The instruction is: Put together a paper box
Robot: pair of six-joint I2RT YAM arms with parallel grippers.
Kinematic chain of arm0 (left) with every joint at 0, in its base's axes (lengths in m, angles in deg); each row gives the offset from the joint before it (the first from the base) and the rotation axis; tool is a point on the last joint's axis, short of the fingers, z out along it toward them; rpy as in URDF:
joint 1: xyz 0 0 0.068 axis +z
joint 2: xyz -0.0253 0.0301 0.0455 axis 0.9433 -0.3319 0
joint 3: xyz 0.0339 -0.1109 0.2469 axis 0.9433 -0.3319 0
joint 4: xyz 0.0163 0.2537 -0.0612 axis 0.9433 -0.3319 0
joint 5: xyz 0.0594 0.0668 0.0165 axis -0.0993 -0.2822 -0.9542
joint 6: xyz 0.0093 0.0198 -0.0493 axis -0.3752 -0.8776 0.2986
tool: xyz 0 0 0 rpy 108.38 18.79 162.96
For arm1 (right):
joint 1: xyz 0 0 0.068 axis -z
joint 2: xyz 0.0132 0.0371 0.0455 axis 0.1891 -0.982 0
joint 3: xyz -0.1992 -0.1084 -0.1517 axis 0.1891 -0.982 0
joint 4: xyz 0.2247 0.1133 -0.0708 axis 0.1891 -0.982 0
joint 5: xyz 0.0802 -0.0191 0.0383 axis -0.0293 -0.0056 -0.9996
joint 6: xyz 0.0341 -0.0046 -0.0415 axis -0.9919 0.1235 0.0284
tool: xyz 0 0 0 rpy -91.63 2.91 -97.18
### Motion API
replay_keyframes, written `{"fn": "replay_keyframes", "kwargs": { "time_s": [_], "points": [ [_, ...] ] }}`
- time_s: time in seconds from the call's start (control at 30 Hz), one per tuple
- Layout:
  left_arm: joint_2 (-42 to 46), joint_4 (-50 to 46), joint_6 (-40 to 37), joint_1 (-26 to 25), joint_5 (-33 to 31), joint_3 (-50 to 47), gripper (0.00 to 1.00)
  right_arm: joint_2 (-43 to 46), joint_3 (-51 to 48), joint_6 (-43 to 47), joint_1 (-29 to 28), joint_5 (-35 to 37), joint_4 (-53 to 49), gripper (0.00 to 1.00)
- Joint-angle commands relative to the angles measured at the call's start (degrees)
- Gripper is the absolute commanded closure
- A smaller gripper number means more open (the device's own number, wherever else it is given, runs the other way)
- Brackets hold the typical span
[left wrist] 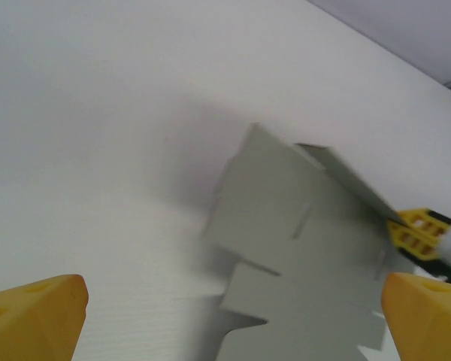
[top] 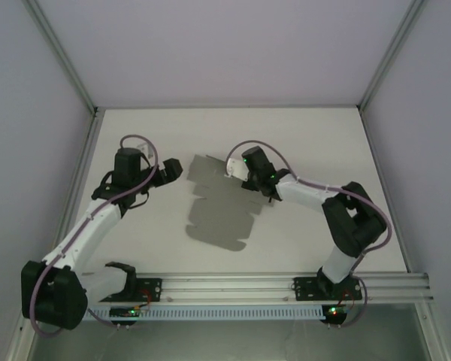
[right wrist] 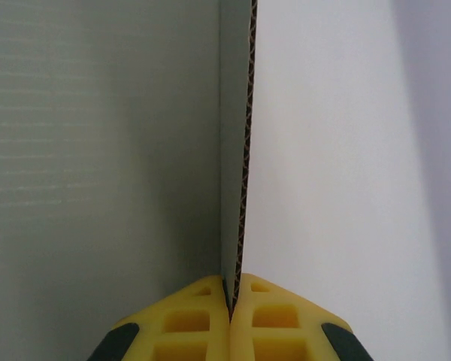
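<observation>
The paper box (top: 218,209) is a flat grey die-cut sheet with flaps and notches, lying mid-table. My right gripper (top: 237,171) is shut on the sheet's far right flap and holds it raised on edge. In the right wrist view that flap (right wrist: 237,150) runs up from between the yellow fingertips (right wrist: 188,320), its corrugated edge showing. My left gripper (top: 171,170) hovers just left of the sheet, open, with nothing between its fingers. The left wrist view shows the sheet (left wrist: 301,256), its raised flap (left wrist: 353,184) and the right arm's yellow finger (left wrist: 415,233) pinching it.
White table (top: 135,143) inside white walls with aluminium posts. A slotted rail (top: 286,286) runs along the near edge by the arm bases. Bare tabletop lies behind the sheet and to the far left.
</observation>
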Motion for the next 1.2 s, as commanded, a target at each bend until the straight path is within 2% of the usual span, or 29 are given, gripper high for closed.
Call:
{"fn": "replay_keyframes", "kwargs": {
  "time_s": [0.0, 0.2, 0.33, 0.5, 0.8, 1.0, 1.17],
  "points": [
    [-3.77, 4.04, -1.59, 0.37, 7.72, 5.4, 0.0, -1.33, -1.0, 14.84, -1.69, 5.12, 16.09, 1.0],
    [-15.25, 5.16, -3.39, 0.37, 16.79, 14.7, 0.0, -1.26, 1.29, 14.61, -3.72, 2.35, 9.5, 1.0],
    [-22.86, 4.49, -5.03, 0.13, 21.25, 20.67, 0.0, 0.75, 1.8, 10.7, -3.49, -3.17, 4.29, 1.0],
    [-30.19, 2.81, -5.37, -0.98, 27.78, 26.22, 0.01, 1.3, 3.54, 7.2, -3.25, -4.33, 1.13, 1.0],
    [-29.61, 1.41, -4.99, -3.11, 28.81, 23.62, 0.0, 1.42, 4.16, 5.01, -2.15, -2.88, 2.69, 1.0],
    [-30.3, -1.99, -4.69, -4.08, 26.21, 23.76, 0.02, 1.08, 4.6, 1.27, -1.84, 0.04, 6.65, 1.0],
    [-29.12, 6.51, 1.74, -5.0, 29.59, 19.02, 0.05, 0.02, 4.54, -0.65, -1.97, 5.3, 11.41, 1.0]
  ]
}}
